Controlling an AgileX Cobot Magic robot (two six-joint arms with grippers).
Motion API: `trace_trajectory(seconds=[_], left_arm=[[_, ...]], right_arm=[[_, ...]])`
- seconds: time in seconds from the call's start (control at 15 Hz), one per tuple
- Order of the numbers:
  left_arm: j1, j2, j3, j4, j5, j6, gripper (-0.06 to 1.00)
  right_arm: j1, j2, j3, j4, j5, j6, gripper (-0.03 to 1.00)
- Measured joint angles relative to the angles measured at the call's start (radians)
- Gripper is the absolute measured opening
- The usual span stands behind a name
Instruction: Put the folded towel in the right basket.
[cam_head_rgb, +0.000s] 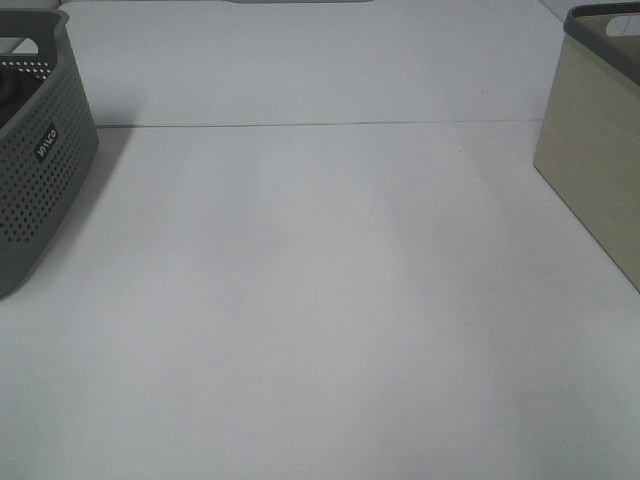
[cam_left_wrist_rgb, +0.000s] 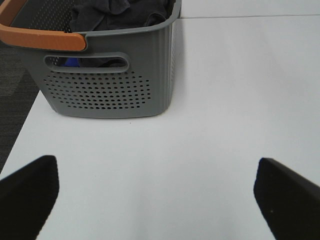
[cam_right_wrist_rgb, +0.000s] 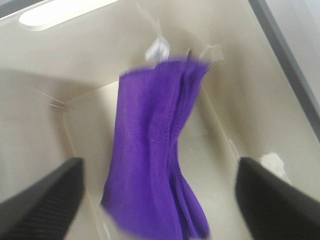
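Seemingly the drop is done: the folded towel (cam_right_wrist_rgb: 157, 150) is seen blurred inside the right basket (cam_right_wrist_rgb: 40, 120), between the spread, empty fingers of the right gripper (cam_right_wrist_rgb: 159, 200). The left gripper (cam_left_wrist_rgb: 157, 197) is spread empty, the grey basket (cam_left_wrist_rgb: 110, 85) at its 11 o'clock. Only withdrawal is judged left.

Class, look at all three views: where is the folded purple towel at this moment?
Only the right wrist view shows it: the purple towel is inside the beige basket, between the open right gripper fingers. The high view shows no towel.
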Motion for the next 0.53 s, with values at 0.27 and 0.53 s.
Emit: trace_trajectory(seconds=[0.27, 0.53], left_arm=[[0.0, 0.0, 0.0, 0.0, 0.0, 0.0, 0.99], [0.0, 0.0, 0.0, 0.0, 0.0, 0.0, 0.99]], right_arm=[[0.0, -0.001, 0.001, 0.046, 0.0, -0.007, 0.95], [0.236, -0.126, 0.003, -0.097, -0.004, 0.038, 0.96]])
